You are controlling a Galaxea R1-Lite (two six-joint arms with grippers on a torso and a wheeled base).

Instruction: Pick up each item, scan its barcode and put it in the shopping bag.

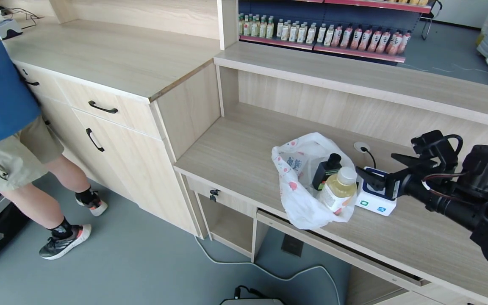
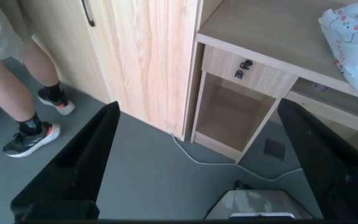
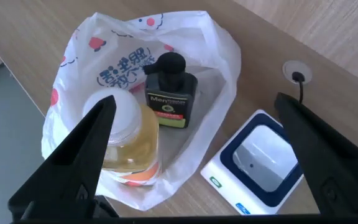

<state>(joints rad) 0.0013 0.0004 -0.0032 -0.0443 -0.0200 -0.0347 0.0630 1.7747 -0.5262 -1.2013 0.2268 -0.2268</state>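
The right gripper [image 1: 379, 167], spread wide and holding nothing, hangs over the white scanner [image 1: 375, 202] and the shopping bag [image 1: 292, 186], which sit side by side on the desk. The bag holds a pale-yellow drink bottle [image 1: 337, 190] and a black bottle [image 1: 326, 169]. The left gripper [image 2: 199, 109], also wide open, hangs over the floor [image 2: 148, 168] off the desk's front-left corner.

The right arm [image 1: 451, 199] is a chain of glossy black cylindrical housings, narrowing to a ribbed black wrist tube. Thin red and white wires [image 1: 434, 177] run bare along the wrist, and a black cable [image 1: 458, 140] loops over a boxy black camera mount [image 1: 432, 145]. The right gripper [image 1: 375, 163] has two matte black fingers [image 1: 373, 178], flat and tapering to blunt points. The left gripper [image 2: 197, 106] has the same wedge shape, all black.
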